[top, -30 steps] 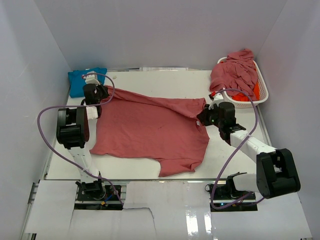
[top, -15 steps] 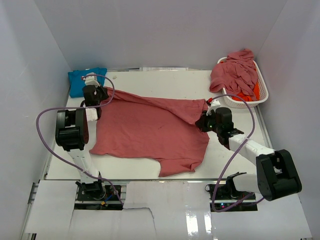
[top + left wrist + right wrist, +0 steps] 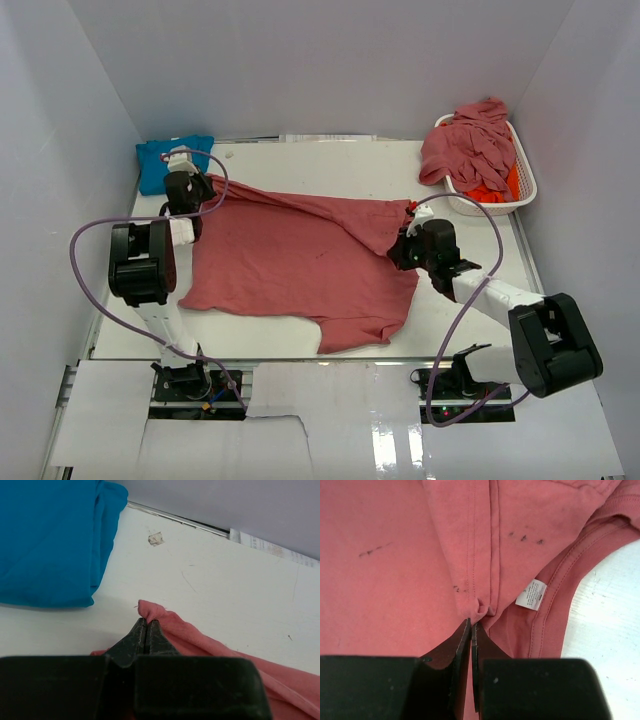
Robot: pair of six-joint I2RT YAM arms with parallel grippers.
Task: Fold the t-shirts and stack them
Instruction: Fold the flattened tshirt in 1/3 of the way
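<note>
1. A dusty rose-red t-shirt [image 3: 300, 262] lies spread across the middle of the white worktop [image 3: 330, 165], with one sleeve toward the near edge.
2. The left jaws are pinched fully together on a small fold at that shirt's far-left corner. The left wrist view shows the cloth bunched at their tips, near the turquoise t-shirt [image 3: 47, 540] but apart from it.
3. The right jaws are likewise closed tight, gripping a pucker of the shirt's right side near the collar, close to a white care label [image 3: 532, 594].
4. The turquoise t-shirt lies folded in the far-left corner.
5. A white basket [image 3: 528, 186] at the far right holds a heap of rose-red t-shirts [image 3: 470, 145] over an orange t-shirt [image 3: 492, 190].
</note>
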